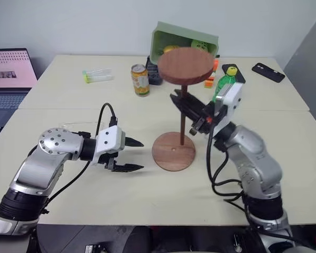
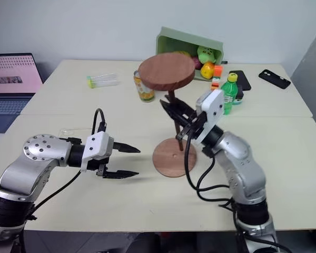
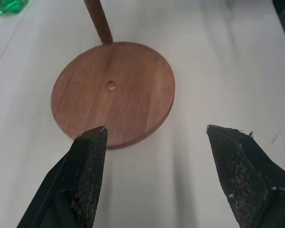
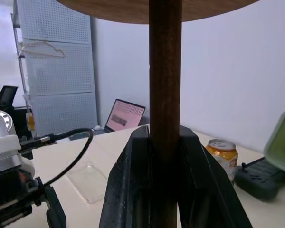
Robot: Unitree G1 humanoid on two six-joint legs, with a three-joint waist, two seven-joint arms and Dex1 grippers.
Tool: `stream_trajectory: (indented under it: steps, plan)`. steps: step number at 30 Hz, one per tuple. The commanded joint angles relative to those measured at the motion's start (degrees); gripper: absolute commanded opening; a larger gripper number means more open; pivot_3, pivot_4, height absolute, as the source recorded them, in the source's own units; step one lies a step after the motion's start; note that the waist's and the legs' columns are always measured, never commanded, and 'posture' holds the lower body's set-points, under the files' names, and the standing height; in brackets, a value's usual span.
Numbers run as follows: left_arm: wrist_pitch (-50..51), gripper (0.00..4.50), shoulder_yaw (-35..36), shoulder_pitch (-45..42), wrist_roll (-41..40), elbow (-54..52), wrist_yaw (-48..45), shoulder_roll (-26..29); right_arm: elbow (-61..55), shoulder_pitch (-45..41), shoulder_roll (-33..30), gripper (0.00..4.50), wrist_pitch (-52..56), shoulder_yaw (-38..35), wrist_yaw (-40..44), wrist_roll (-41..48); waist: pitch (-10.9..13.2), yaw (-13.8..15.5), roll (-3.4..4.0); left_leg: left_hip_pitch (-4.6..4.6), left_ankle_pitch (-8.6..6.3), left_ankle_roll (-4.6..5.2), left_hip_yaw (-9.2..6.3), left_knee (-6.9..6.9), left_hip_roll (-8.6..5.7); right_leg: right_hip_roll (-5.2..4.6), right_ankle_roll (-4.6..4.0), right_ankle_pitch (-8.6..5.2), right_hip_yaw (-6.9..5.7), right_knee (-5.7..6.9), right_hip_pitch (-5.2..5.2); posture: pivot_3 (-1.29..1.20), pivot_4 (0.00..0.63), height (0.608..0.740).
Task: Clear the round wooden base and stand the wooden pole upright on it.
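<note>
While your left pincer (image 1: 132,155) stands spread near the bare round wooden base (image 1: 173,151) on the worktop (image 1: 68,100), your right pincer (image 1: 185,106) pinches the wooden pole (image 1: 183,122) upright, disc uppermost, at the base's far edge; seating remains.

wooden pole (image 1: 183,118) upright over round wooden base (image 1: 173,151), can (image 1: 140,79) behind

The wooden pole (image 4: 165,95) is wholly within the frame, its top disc in full view; the right gripper (image 1: 192,108) is covering its middle.
</note>
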Motion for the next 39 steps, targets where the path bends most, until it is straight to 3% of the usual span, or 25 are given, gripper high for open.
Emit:
stream_trajectory:
  steps: [1,16,39]
  plan:
    - [-0.2,3.48,1.4,0.4,-0.2,-1.3,0.5,0.6,0.8,0.9,1.2,0.25,-6.6,2.4,-0.1,-2.4,0.0,0.0,0.00,0.02,0.00,0.00,-0.01,0.00,0.00,0.00,0.00,0.00,-0.01,0.01,0.00,0.00,0.150,0.740]
    - [3.6,3.48,-0.6,-1.3,2.6,-2.8,3.0,0.6,9.5,2.3,2.1,0.25,-15.3,4.4,0.0,-5.4,0.0,0.0,0.00,0.03,0.00,0.00,0.01,0.01,-0.02,0.06,0.00,0.00,0.01,0.06,-0.01,0.00,0.150,0.740]
    - [1.3,3.48,-2.3,-2.6,3.8,0.4,2.3,-0.5,13.2,4.6,2.5,0.25,-19.3,7.2,0.8,-7.2,0.0,0.0,0.00,0.05,0.00,0.00,0.01,0.01,-0.01,0.05,0.00,0.00,0.02,0.08,-0.01,0.00,0.150,0.740]
